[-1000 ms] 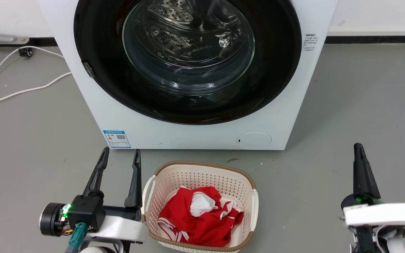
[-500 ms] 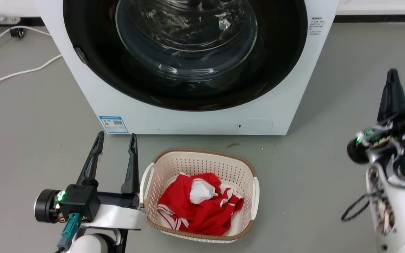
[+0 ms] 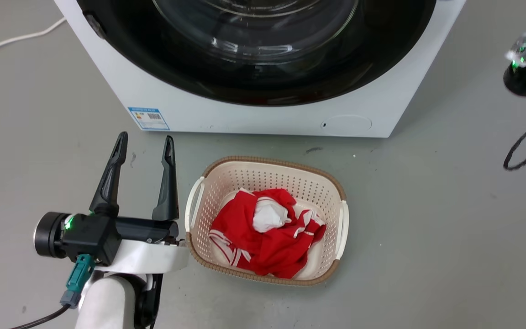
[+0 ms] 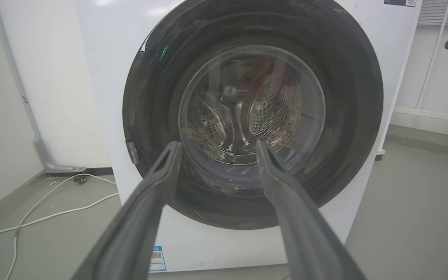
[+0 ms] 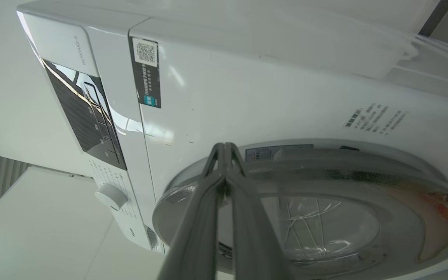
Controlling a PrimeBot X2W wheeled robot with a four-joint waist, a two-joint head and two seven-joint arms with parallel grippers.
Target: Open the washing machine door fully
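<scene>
Grey concrete floor (image 3: 427, 228) runs up to white walls, and the washing machine (image 3: 254, 119) stands at the far side of it, a blue sticker (image 3: 148, 118) low on its left and a round cap (image 3: 347, 124) low on its right. The washing machine door (image 4: 154, 116) stands slightly ajar, with the steel drum showing through its glass. The left gripper (image 3: 144, 137) hovers over the floor near the machine's left corner, fingers spread apart with nothing between them, just left of a cream basket (image 3: 336, 196) that holds a crumpled red-and-white cloth (image 3: 263, 237). The right gripper (image 5: 224, 149) is raised at the machine's right side with its fingers pressed together; their tips lie close to the door's rim (whether they touch it I cannot tell). A dark control panel (image 5: 88, 116) and a white knob (image 5: 111, 196) sit beyond them. A white cable (image 3: 16, 39) trails over the floor at far left.
</scene>
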